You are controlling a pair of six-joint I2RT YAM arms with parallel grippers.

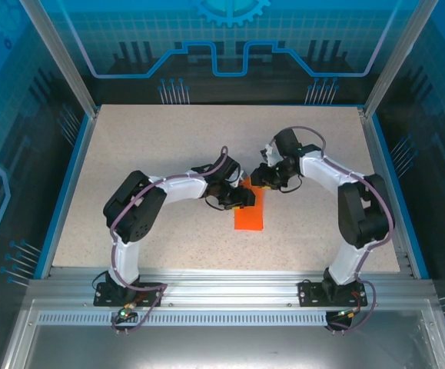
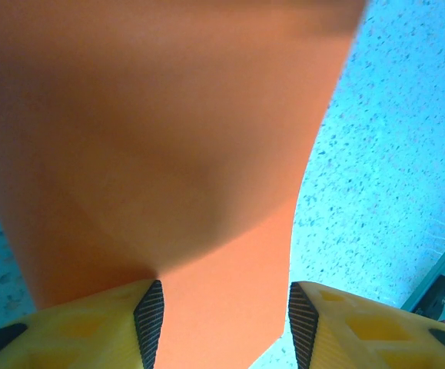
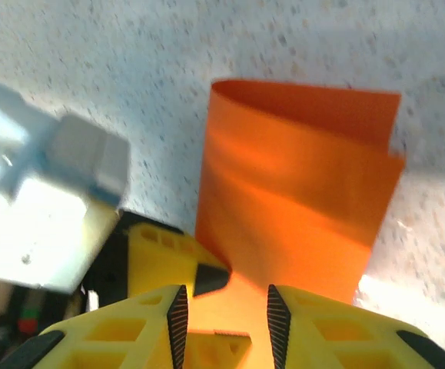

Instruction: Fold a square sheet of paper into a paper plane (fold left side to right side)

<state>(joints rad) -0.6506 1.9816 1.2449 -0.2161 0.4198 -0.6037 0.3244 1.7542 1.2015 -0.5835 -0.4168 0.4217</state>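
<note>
Square sheet of paper (image 1: 250, 217) doubled over, lying mid-surface (image 1: 168, 138). Left claw (image 2: 226, 315) spread astride it; right claw (image 3: 226, 311) parted over one end, apparently unclamped. Advice: keep edges flush, press crease flat.

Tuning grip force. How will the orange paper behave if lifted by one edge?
Probably floppy: the paper has its upper layer bowing off the lower one instead of lying flat. It looks thin, so it is likely very light, and a push may slide it across the table. The fold looks rounded, not creased, so it could spring open.
</note>
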